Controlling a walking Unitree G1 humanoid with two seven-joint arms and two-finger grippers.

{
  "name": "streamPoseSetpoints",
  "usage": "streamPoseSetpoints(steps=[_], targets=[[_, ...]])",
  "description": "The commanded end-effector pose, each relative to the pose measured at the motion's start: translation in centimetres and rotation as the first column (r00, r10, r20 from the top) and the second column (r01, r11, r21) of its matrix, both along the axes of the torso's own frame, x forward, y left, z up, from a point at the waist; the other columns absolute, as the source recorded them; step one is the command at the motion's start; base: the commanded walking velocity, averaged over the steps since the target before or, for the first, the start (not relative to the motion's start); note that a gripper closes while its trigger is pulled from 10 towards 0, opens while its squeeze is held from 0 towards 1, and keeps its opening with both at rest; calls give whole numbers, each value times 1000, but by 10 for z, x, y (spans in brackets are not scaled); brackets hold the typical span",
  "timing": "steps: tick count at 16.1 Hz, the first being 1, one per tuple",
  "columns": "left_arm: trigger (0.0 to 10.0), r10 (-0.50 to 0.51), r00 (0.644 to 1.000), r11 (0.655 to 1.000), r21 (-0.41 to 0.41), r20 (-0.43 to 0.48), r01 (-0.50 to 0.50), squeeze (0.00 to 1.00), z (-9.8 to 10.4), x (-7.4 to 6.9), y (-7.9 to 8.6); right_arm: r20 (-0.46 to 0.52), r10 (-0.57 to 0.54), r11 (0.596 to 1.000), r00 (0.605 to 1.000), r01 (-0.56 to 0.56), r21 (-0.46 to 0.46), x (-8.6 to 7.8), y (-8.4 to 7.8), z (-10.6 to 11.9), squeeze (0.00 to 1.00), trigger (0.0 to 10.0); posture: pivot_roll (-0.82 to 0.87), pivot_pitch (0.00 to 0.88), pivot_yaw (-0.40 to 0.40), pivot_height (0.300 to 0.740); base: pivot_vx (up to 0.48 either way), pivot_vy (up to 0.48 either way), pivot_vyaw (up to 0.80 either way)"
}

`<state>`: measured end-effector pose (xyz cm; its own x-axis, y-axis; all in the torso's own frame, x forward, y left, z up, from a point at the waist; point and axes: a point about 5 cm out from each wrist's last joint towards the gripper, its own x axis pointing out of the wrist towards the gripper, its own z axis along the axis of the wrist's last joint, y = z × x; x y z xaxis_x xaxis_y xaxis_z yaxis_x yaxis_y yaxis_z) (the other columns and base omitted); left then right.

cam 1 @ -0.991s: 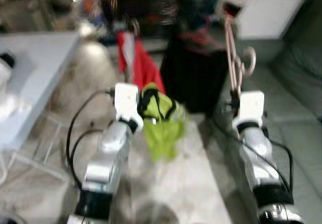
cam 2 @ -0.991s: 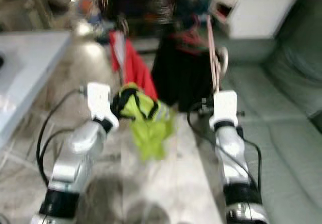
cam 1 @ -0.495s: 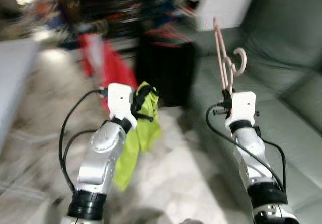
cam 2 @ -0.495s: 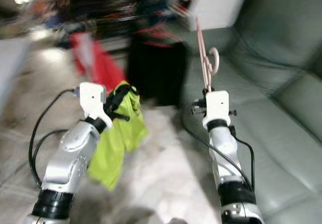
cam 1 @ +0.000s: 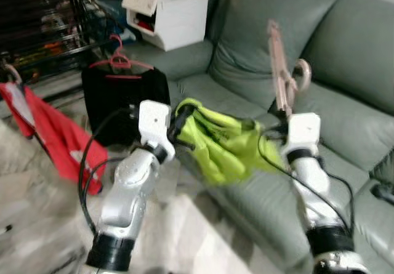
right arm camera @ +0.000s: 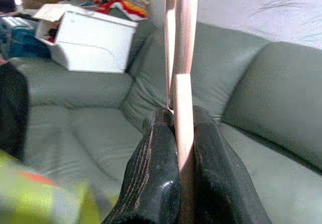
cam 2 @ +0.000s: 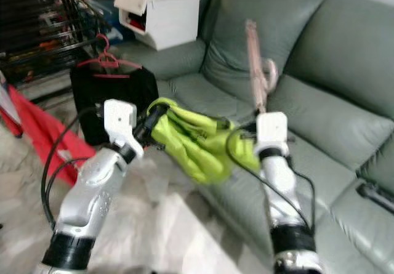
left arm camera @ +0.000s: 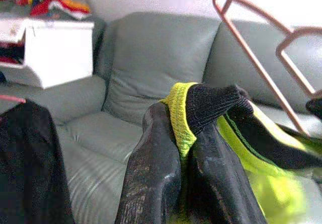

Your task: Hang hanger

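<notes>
Step in hand looks like carry/transit w/ both items held, not yet the hanging itself: the right gripper (right arm camera: 176,148) has its two black fingers (right arm camera: 153,168) clenched on the lower end of the pink hanger (cam 1: 283,71), which stands nearly upright above the wrist, hook curling to the robot's right near the top, in front of the grey-green sofa (cam 1: 357,58). The left gripper (left arm camera: 183,148) is pinched shut on the black-trimmed edge of a yellow-green garment (cam 1: 221,141); the cloth drapes between the two arms and reaches across toward the right wrist, tho whether it touches the hanger can't be told from the blur. Pose: both silver forearms raised in front of the torso, elbows low, wrists at approx. the same height, grippers pointing fwd and up, well apart from each other. Next move, as a guess: either thread the garment onto the hanger or bring the hook to a rail; a dark rack (cam 1: 37,21) sits off to the robot's left, w/ a black garment on a pink hanger (cam 1: 123,98) below it and a red cloth (cam 1: 43,132) beside, so a turn that way seems needed. A white storage box (cam 1: 166,12) stands on the sofa arm. Risk: cloth swinging into the hook.
</notes>
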<state>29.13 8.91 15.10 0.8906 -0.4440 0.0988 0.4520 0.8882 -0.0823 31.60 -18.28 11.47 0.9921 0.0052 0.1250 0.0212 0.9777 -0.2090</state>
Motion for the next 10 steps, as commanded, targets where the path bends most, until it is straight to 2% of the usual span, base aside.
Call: streamPoseSetpoints(steps=[1,5,7,10], targets=[[10000,-6,999,1000,4,34,5,0,7,0,-3,24,-17,1000,1000,18,-7,1,-7,7,0,10000,-25,0,21,740,0,0,0],[10000,-15,1000,1000,11,27,14,0,6,0,-4,22,-19,1000,1000,20,-6,1,-8,7,0,10000,-25,0,19,740,0,0,0],[10000,-40,999,999,35,32,39,0,5,-1,-5,17,-19,1000,1000,19,-6,1,-7,6,0,10000,-24,0,17,740,0,480,-213],[10000,-59,997,997,60,42,56,0,4,-3,-8,18,-18,1000,1000,19,-6,2,-7,6,0,10000,-22,0,17,740,0,480,-800]])
